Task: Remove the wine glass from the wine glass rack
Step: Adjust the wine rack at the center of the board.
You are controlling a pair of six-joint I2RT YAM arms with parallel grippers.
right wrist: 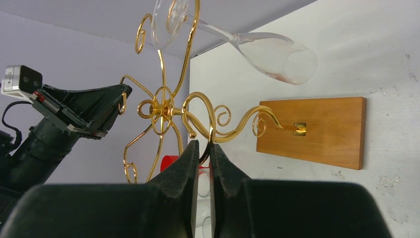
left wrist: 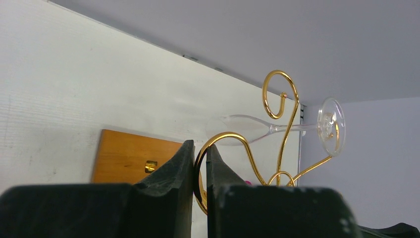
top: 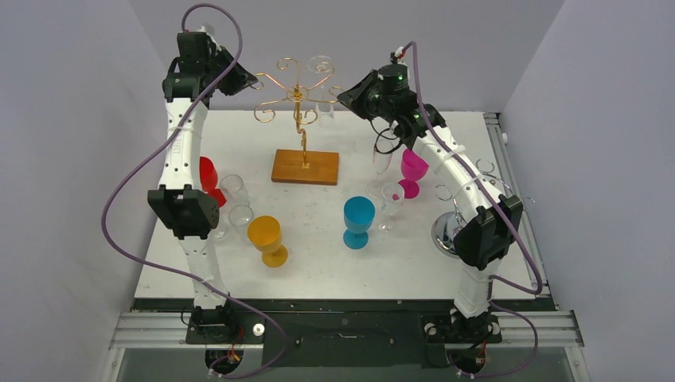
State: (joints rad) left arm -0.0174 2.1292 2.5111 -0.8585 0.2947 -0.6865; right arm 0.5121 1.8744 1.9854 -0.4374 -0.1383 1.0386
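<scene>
The wine glass rack (top: 302,135) is a gold wire stand on a brown wooden base (top: 305,167) at the back middle of the table. A clear wine glass (top: 325,111) hangs upside down from one rear arm, foot caught in the wire. My left gripper (top: 256,82) is shut on a curled arm at the rack's left; the left wrist view shows the wire (left wrist: 225,134) between its jaws (left wrist: 199,146), the glass (left wrist: 237,130) beyond. My right gripper (top: 344,97) is shut on a right arm; the right wrist view shows its jaws (right wrist: 201,145) on wire, the glass (right wrist: 277,57) above.
Around the rack stand a red glass (top: 208,177), an orange glass (top: 267,237), a blue glass (top: 358,220), a pink glass (top: 412,169) and several clear glasses (top: 233,189). A chrome wire stand with a round base (top: 447,235) is at the right edge behind my right arm.
</scene>
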